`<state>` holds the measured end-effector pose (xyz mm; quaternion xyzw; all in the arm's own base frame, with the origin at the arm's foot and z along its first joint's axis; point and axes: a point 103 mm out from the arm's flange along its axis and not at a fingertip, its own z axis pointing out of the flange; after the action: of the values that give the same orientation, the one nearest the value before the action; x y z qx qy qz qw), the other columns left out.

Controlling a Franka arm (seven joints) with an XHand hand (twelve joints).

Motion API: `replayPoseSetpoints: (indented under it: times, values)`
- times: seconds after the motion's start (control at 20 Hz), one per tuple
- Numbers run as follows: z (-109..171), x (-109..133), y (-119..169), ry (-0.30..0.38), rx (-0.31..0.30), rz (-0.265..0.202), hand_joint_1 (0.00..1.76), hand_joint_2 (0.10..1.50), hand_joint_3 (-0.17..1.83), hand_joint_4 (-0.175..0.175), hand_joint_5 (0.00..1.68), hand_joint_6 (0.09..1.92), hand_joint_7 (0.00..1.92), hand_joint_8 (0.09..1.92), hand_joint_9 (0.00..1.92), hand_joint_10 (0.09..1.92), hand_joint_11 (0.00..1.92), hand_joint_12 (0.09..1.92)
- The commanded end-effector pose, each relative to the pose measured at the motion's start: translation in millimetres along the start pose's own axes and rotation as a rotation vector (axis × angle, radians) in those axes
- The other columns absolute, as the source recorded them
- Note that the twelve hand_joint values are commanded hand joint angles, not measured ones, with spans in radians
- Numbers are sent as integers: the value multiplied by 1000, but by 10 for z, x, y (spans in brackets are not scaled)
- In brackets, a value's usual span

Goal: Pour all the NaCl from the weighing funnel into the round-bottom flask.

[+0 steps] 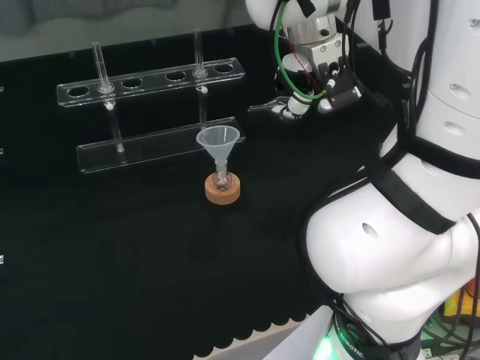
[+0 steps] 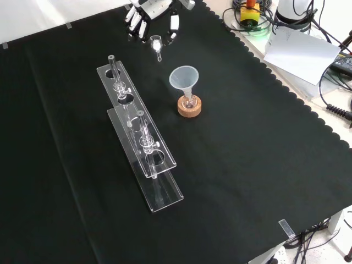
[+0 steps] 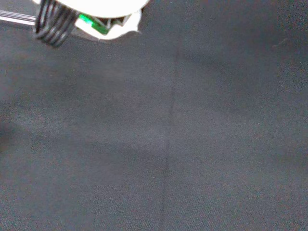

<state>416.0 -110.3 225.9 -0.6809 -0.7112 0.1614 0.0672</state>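
Hand (image 2: 147, 12) at top edge of front view, fingers curled downward round small clear weighing funnel (image 2: 157, 43), spout hanging below fingertips, above black cloth (image 2: 253, 165). Round-bottom flask (image 2: 189, 101) upright in cork ring (image 2: 189, 107) near cloth centre, plastic funnel (image 2: 183, 77) seated in its neck. Weighing funnel well apart from flask, farther up and left in front view. Clear test-tube rack (image 2: 140, 135) left of flask, glass tubes standing in it. In head view, hand (image 1: 289, 107) right of and beyond flask (image 1: 221, 180).
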Motion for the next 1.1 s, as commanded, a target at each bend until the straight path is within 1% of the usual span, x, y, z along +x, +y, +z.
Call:
replayPoseSetpoints:
  times: [0.05,0.25,0.5,0.65,1.1]
  values:
    - [-137,134,-179,-25,23,-17,1097,688,677,175,1168,865,382,629,651,534,387,1306]
    - [-186,198,-201,-32,26,-28,1096,688,679,175,1167,867,385,631,670,544,388,1307]
    - [-209,274,-217,-38,37,-31,1097,682,692,175,1166,875,484,648,742,555,401,1304]
    - [-222,322,-227,-50,45,-36,1097,680,697,175,1166,877,502,645,755,552,405,1302]
    - [-271,426,-223,-124,95,-51,1096,679,698,175,1166,878,500,640,762,550,406,1302]
